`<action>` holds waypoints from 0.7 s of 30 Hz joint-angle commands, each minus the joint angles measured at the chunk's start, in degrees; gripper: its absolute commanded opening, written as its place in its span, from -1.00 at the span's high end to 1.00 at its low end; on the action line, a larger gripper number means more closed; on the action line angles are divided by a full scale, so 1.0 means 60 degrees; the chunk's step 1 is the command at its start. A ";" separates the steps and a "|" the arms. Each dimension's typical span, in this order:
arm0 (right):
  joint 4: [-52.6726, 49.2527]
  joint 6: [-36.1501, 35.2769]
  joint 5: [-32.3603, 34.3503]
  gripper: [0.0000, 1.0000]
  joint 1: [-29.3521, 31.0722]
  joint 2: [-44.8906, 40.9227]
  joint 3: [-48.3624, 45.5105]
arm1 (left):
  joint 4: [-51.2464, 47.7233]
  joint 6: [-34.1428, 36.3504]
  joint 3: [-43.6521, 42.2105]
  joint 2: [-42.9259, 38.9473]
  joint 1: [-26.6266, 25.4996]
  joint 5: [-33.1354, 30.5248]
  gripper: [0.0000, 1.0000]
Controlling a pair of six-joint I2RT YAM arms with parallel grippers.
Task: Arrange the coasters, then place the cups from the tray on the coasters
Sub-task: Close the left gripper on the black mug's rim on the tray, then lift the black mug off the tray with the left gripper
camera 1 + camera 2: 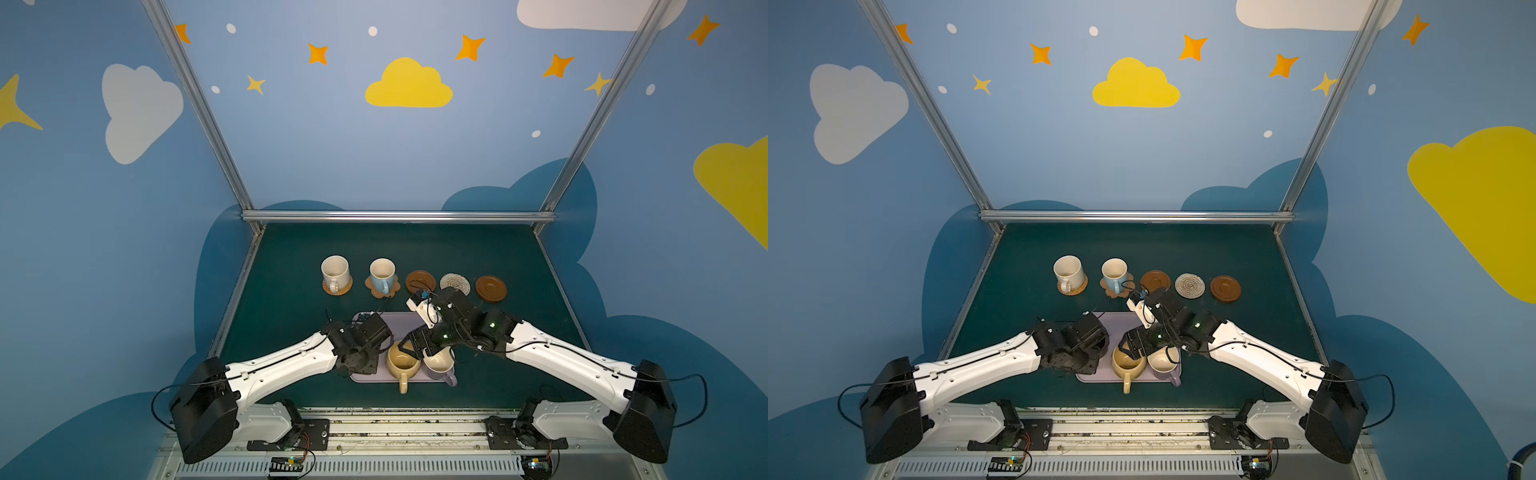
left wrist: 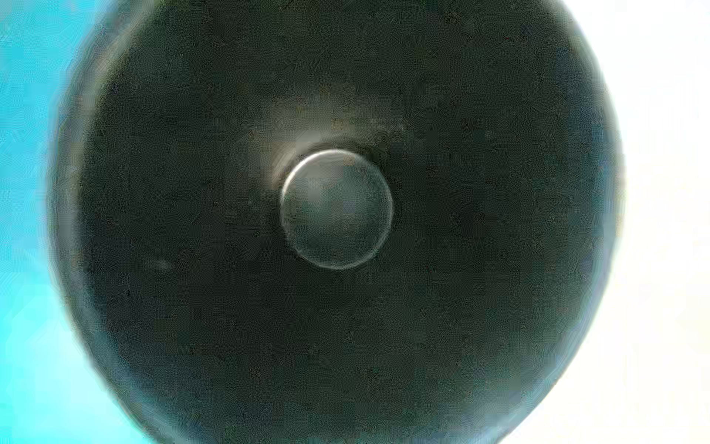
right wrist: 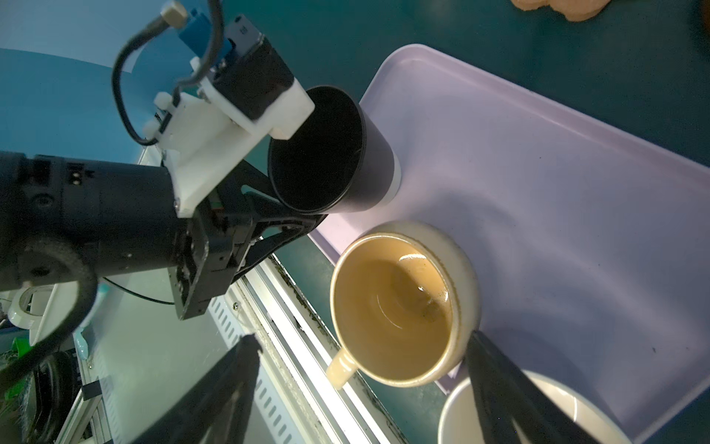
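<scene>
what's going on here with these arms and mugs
Two robot arms are emptying the tray of mugs. The cream mug sits on a tan woven coaster, the light blue mug on a flower-shaped one; three coasters beside them are bare. The left gripper is at the black mug on the tray, grip unclear. The right gripper hangs open around the mustard mug, beside the lilac mug.
</scene>
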 commanded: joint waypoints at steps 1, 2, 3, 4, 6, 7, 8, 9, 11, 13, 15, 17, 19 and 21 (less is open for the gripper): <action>0.0250 0.0018 0.0182 -0.69 0.0073 -0.0027 -0.0022 | 0.0081 0.0169 0.0073 -0.0117 0.0014 -0.0315 0.40; 0.0278 0.0034 0.0182 -0.69 0.0064 -0.0035 -0.0037 | 0.0308 0.0203 -0.0027 -0.0158 0.0011 -0.0259 0.37; 0.0280 0.0063 0.0171 -0.69 0.0057 -0.0006 -0.0023 | 0.0440 0.0204 -0.0071 -0.0149 0.0011 -0.0223 0.36; 0.0271 0.0071 0.0154 -0.69 0.0057 0.0016 0.0003 | 0.0488 0.0204 -0.0087 -0.0098 0.0015 -0.0205 0.36; 0.0287 0.0100 0.0124 -0.69 0.0068 0.0006 0.0021 | 0.0452 0.0239 -0.0044 0.0064 0.0011 -0.0299 0.36; 0.0300 0.0100 0.0124 -0.69 0.0064 -0.0001 0.0014 | 0.0477 0.0272 -0.0030 0.0133 0.0021 -0.0292 0.38; 0.0315 0.0096 0.0151 -0.69 0.0061 -0.0008 -0.0001 | 0.0519 0.0295 -0.0027 0.0208 0.0010 -0.0275 0.38; 0.0329 0.0116 0.0175 -0.69 0.0064 -0.0026 -0.0019 | 0.0553 0.0331 -0.0008 0.0274 0.0010 -0.0239 0.39; 0.0344 0.0124 0.0211 -0.69 0.0064 -0.0063 -0.0037 | 0.0540 0.0350 0.0046 0.0370 0.0019 -0.0237 0.40; 0.0364 0.0169 0.0225 -0.70 0.0065 -0.0108 -0.0047 | 0.0554 0.0350 0.0048 0.0382 0.0017 -0.0292 0.41; 0.0403 0.0193 0.0252 -0.72 0.0064 -0.0129 -0.0095 | 0.0558 0.0354 0.0048 0.0424 0.0013 -0.0372 0.41; 0.0402 0.0201 0.0274 -0.72 0.0066 -0.0128 -0.0081 | 0.0575 0.0349 0.0052 0.0482 0.0011 -0.0376 0.37; 0.0417 0.0200 0.0270 -0.71 0.0065 -0.0114 -0.0091 | 0.0641 0.0348 0.0023 0.0499 0.0017 -0.0359 0.34; 0.0445 0.0201 0.0285 -0.72 0.0071 -0.0114 -0.0095 | 0.0699 0.0342 0.0001 0.0521 0.0014 -0.0373 0.36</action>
